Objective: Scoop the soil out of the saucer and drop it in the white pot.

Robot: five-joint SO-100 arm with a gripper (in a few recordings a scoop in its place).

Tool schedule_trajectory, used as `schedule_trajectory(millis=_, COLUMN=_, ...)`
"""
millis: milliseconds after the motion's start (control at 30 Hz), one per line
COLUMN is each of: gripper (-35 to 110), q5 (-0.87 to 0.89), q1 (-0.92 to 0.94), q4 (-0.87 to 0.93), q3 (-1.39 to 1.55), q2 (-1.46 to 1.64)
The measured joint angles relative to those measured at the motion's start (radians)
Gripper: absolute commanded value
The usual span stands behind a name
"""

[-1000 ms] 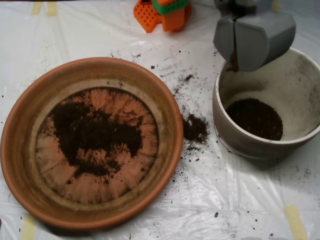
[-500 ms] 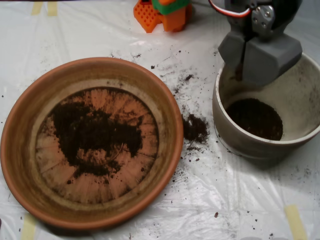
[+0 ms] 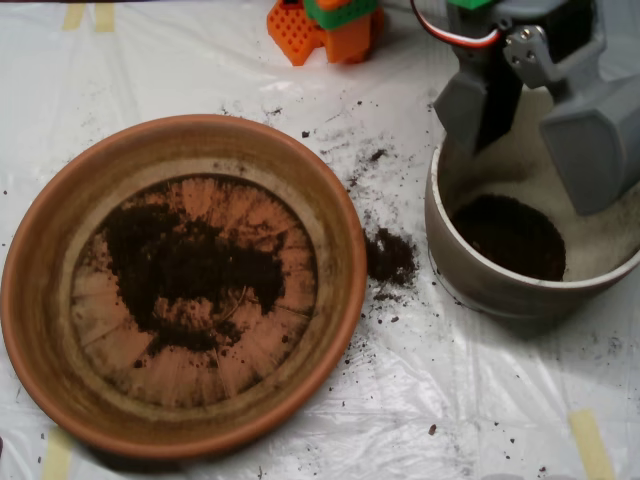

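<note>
The terracotta saucer (image 3: 40,300) fills the left of the overhead view, with a dark patch of soil (image 3: 185,270) on its ridged floor. At the right stands the white pot (image 3: 470,275), and a round heap of soil (image 3: 510,235) lies on its bottom. My grey scoop (image 3: 535,125) hangs over the pot's back rim. It is open, its two shells spread wide apart, one at the left rim and one over the pot's right side. I see no soil between the shells.
A clump of spilled soil (image 3: 390,257) lies on the white plastic sheet (image 3: 400,400) between saucer and pot, with crumbs scattered around. An orange and green block (image 3: 325,25) sits at the top edge. Tape strips (image 3: 590,440) mark the sheet.
The scoop moved further over the pot and its shells swung apart, from shut to wide open.
</note>
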Motion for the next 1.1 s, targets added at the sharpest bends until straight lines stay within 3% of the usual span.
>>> schedule_trajectory(millis=400, gripper=31, q5=0.138, q1=0.109, q4=-0.13, q3=0.155, q2=0.172)
schedule_trajectory(millis=833, gripper=28, q5=0.295, q1=0.537, q4=-0.262, q3=0.476, q2=0.39)
schedule_trajectory(millis=1100, gripper=30, q5=0.261, q1=0.795, q4=-0.448, q3=0.756, q2=0.368)
